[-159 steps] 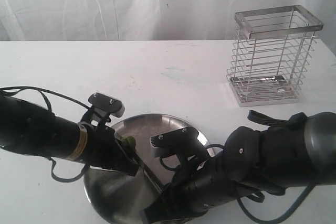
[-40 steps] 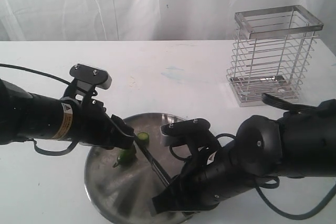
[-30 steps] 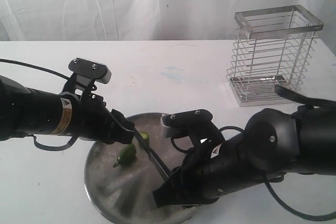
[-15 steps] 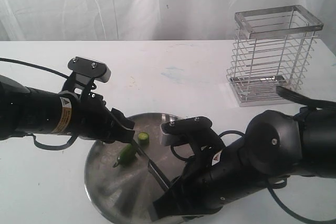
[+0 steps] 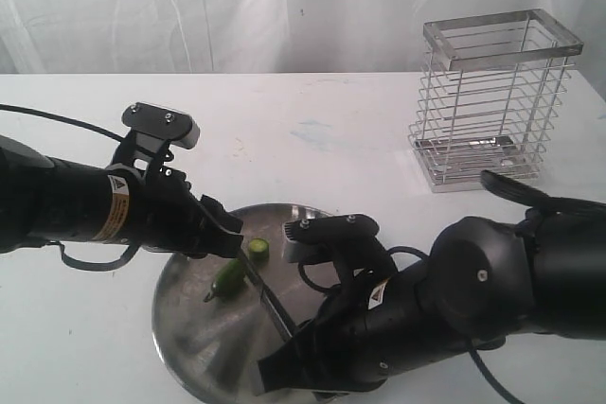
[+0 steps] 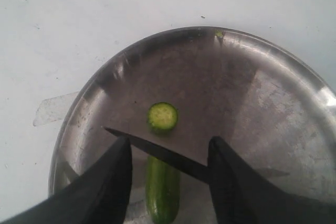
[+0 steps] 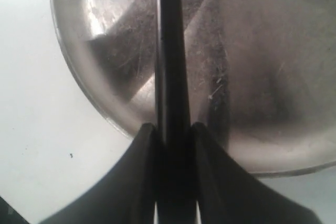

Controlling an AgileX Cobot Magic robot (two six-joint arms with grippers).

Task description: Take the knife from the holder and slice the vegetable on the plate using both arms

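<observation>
The right pincer (image 7: 169, 129) grips the knife (image 7: 168, 51). Its blade crosses over the vegetable (image 6: 163, 198) on the plate (image 6: 262, 103), between the fingers of the open left pincer (image 6: 168, 148), with a cut slice (image 6: 163, 117) just beyond.

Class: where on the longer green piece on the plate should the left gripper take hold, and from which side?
I would grip the longer green piece mid-body, behind the knife blade across its cut end. Bring the left gripper down from above, astride its narrow width: it lies flat on the plate.
</observation>
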